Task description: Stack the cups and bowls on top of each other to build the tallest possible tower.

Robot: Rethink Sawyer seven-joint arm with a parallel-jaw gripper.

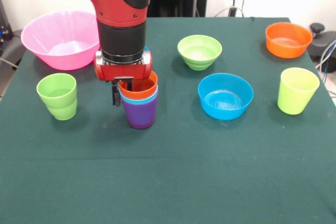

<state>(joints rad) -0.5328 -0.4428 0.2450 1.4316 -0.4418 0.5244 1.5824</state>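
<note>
The tower stands left of the table's centre: a purple cup [139, 115] at the base, a light blue cup [153, 98] nested in it and an orange cup [145, 84] on top. My gripper [120, 94] hangs straight down at the orange cup's left rim, partly covering it. A stepped green cup [56, 96] stands to the left and a yellow-green cup [297, 90] at the far right. Set apart are a blue bowl [226, 95], a ridged green bowl [199, 51], an orange bowl [287, 39] and a large pink bowl [62, 38].
The dark green cloth [168, 182] covers the whole table. A black object with cables [321, 40] sits just off the table's right edge, to the right of the orange bowl. The arm's red and black wrist [122, 35] rises above the tower, close to the pink bowl.
</note>
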